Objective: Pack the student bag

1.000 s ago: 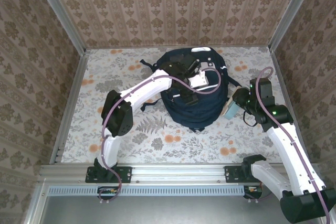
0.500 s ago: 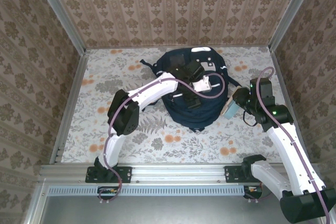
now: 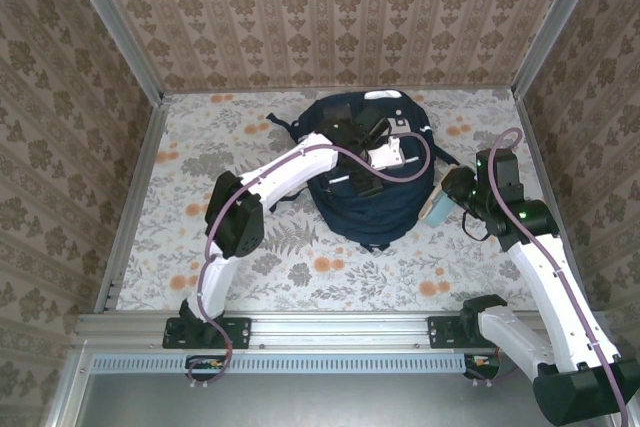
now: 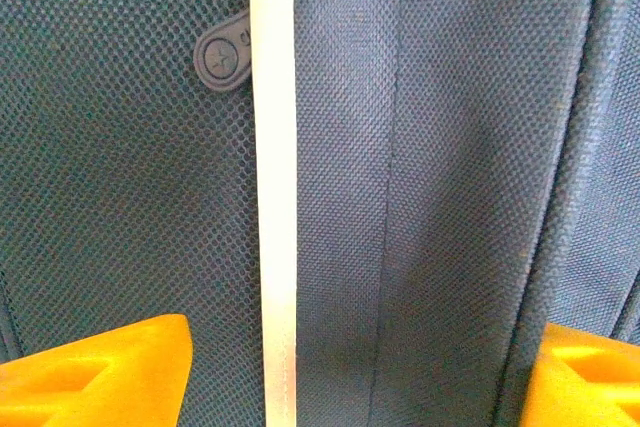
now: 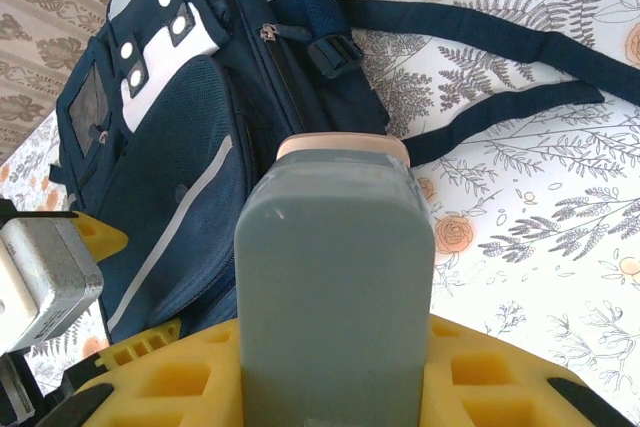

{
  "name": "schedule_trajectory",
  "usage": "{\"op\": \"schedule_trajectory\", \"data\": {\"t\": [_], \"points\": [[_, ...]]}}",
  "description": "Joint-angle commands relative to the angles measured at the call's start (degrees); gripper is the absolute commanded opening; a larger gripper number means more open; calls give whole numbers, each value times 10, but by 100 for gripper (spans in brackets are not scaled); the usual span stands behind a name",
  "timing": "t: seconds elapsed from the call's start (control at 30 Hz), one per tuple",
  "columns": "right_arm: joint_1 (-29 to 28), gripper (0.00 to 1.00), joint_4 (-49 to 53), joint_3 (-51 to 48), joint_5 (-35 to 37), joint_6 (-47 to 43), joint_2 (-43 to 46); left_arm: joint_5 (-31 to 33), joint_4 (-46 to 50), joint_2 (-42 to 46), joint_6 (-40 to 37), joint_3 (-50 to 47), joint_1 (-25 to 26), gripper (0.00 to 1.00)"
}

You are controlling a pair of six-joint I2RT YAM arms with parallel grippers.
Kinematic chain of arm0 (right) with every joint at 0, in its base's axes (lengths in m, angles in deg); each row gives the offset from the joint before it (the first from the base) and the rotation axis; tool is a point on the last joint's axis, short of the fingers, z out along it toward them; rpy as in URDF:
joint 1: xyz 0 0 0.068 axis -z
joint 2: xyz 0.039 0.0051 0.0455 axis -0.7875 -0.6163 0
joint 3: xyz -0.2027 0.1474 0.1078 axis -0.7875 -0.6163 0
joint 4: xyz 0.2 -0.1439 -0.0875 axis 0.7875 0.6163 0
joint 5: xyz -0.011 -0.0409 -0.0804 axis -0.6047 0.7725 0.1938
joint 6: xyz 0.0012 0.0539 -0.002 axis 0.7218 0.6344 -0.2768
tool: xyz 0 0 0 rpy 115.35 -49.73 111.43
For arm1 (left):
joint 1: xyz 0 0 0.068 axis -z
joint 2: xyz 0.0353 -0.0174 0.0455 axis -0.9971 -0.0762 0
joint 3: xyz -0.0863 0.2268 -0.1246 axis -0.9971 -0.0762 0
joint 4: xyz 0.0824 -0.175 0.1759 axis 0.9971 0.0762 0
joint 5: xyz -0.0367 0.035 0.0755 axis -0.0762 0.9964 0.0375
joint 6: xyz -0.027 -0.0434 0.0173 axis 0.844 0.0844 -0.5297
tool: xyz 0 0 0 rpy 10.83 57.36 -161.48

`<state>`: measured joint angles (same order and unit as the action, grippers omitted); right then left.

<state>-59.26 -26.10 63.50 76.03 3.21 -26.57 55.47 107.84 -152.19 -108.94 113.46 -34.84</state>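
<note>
Left claw [image 4: 340, 375]: open, its two orange fingertips wide apart at the bottom corners of the wrist view, nothing gripped; flat navy fabric lies between them.
Fabric under it: a white reflective stripe [image 4: 275, 197] runs up between a mesh panel and a woven panel, with a small round rubber tab [image 4: 222, 52] just left of the stripe.
Right claw [image 5: 330, 377]: closed on a grey-green case [image 5: 335, 277] with a pale pink far edge, held upright between yellow fingers.
Student bag [image 3: 375, 202]: lying flat in the middle of the floral worktop [image 3: 200, 147], dark straps [image 5: 480, 32] trailing out on the cloth; the left claw sits on top of it, the right claw just beside its right edge.
Step in hand: likely getting a hold on the bag so it can be opened for the case — a judgement, as I cannot tell whether any zip is open.
Doing it well: flat cloth gives the fingers little to bite, so pinch a raised seam or the tab, close fully before lifting, and pull up gently.
Risk: the bag is soft and may slide or sag shut — keep the case waiting to one side until a mouth shows.
</note>
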Motion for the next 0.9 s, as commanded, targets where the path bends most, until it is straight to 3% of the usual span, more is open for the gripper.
{"op": "schedule_trajectory", "data": {"t": [0.0, 0.13, 0.27, 0.43, 0.7, 0.87], "points": [[4, 25, -35, -7, -20, 14, 7, 28, -19, 26, 5, 11, -12, 65], [5, 25, -76, -28, -53, 21, 7, 55, -82, 44, 28, -38, -12, 44], [5, 24, -99, -40, -83, 24, 1, 101, -152, 81, 28, -108, -7, 35], [5, 24, -99, -42, -87, 27, -3, 156, -220, 117, 37, -199, -10, 41], [5, 23, -100, -45, -94, 36, -4, 126, -257, 135, 23, -263, -8, 44], [5, 22, -99, -44, -95, 36, 1, 171, -307, 137, 15, -286, -6, 35]]}}
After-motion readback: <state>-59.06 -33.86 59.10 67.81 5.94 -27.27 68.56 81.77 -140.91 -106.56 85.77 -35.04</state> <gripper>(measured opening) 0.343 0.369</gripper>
